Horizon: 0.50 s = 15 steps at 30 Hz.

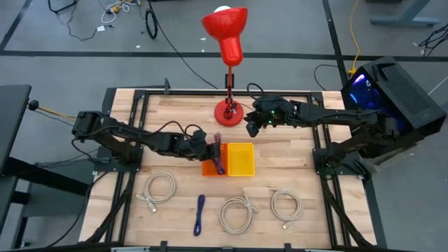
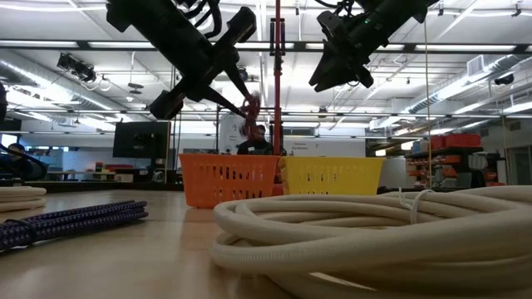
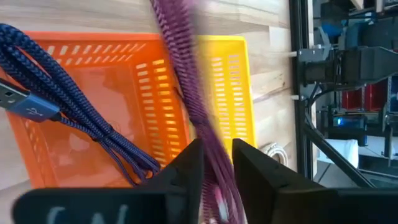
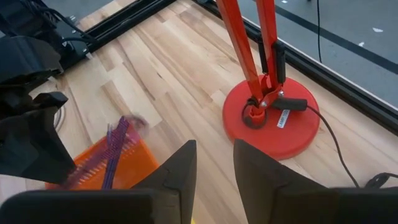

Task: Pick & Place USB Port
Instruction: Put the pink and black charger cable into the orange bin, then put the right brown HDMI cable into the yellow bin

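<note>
My table [image 1: 280,175] is pale butcher-block wood in a black frame, with a glossy red lamp [image 1: 229,70] standing at its far edge. Two perforated plastic baskets sit touching at the middle: orange [image 1: 210,166] and yellow [image 1: 241,159]. I judge the job part done: one dark blue braided cable [image 3: 68,112] already lies in the orange basket, while three cream coils [image 1: 236,213] and another blue cable [image 1: 199,214] wait near the front edge. My left gripper [image 3: 216,163] hangs over the orange basket with a purple braided cable [image 3: 186,93] running between its fingers; whether they pinch it or have let go I cannot tell. My right gripper [image 4: 214,163] hovers near the lamp base, jaws spread and empty.
</note>
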Tool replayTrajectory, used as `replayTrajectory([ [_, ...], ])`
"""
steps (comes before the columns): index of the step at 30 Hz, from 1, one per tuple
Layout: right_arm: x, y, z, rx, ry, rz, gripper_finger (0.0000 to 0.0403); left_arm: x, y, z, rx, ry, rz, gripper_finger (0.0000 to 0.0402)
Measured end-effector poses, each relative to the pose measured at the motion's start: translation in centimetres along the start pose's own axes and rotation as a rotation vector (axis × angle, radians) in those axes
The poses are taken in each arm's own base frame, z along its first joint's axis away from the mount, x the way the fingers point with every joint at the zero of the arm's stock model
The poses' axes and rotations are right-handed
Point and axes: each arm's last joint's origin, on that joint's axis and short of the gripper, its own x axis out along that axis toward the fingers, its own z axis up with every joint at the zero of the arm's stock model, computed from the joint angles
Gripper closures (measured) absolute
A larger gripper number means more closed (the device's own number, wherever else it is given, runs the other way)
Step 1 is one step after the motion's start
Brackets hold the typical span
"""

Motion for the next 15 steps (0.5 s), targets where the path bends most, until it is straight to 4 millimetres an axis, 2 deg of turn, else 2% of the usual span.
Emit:
replayTrajectory([
  [5,0.01,0.0,-0.01,0.0,0.001,0.0,0.0293,0.0,-0.01,-0.01,0.001,0.006,-0.001,0.0287],
  [15,0.01,0.0,-0.01,0.005,0.001,0.0,0.0293,0.03,0.05,0.09,0.064,0.017,0.003,0.0283],
])
